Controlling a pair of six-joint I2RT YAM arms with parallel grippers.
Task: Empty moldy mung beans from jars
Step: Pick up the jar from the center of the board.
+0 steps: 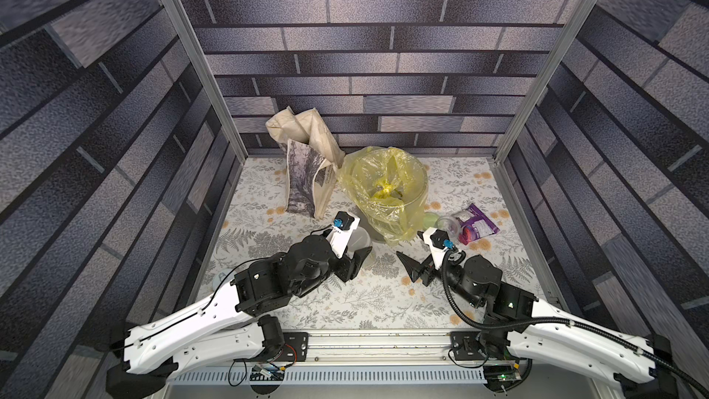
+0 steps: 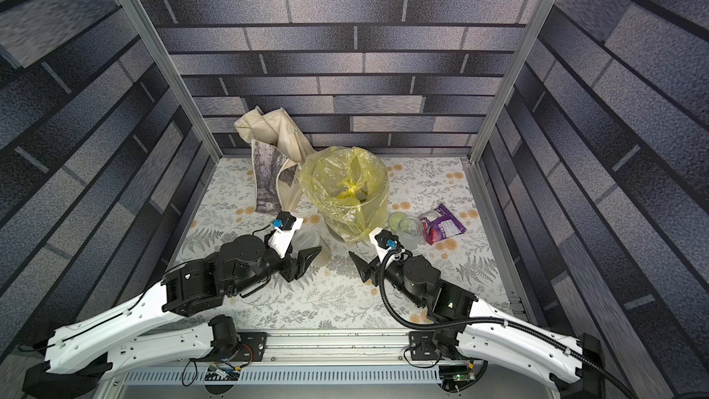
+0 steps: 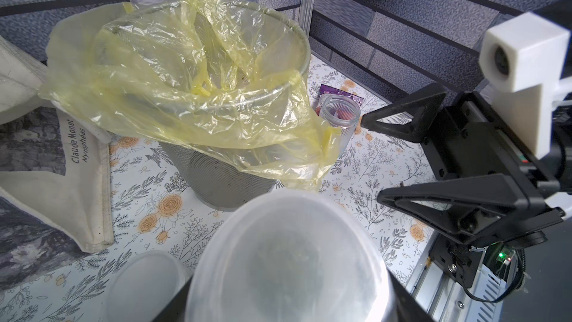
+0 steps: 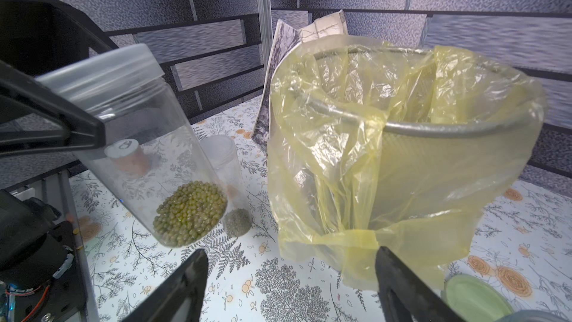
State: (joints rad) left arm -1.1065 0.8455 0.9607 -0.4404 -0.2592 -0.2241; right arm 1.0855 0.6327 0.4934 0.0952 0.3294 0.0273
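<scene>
Holding a lidded slim jar (image 4: pixel 139 137) tilted over the worktop (image 1: pixel 345 301), left tool (image 1: pixel 355 254) was clamped around it, mung beans (image 4: pixel 190 213) inside. Right tool (image 4: pixel 289 252) gaped empty. Ribbed jar (image 2: pixel 408 230) looked emptied beside the bin (image 4: pixel 433 125); second slim jar (image 4: pixel 226 162) stood lidded.

- Finding the bucket (image 3: pixel 223 181) standing toward the back of the tabletop (image 1: pixel 345 301), with the tote (image 1: pixel 307 178) just to its left.
- Spotting an open jar (image 2: pixel 408 232), a lid (image 2: pixel 397 220) and a pouch (image 2: pixel 445 224) sitting right of the bucket.
- Seeing the left claw (image 2: pixel 305 244) gripping a lidded jar (image 4: pixel 139 137) before the bucket, mung beans (image 4: pixel 192 212) inside.
- Noting another jar (image 4: pixel 227 175) standing near it.
</scene>
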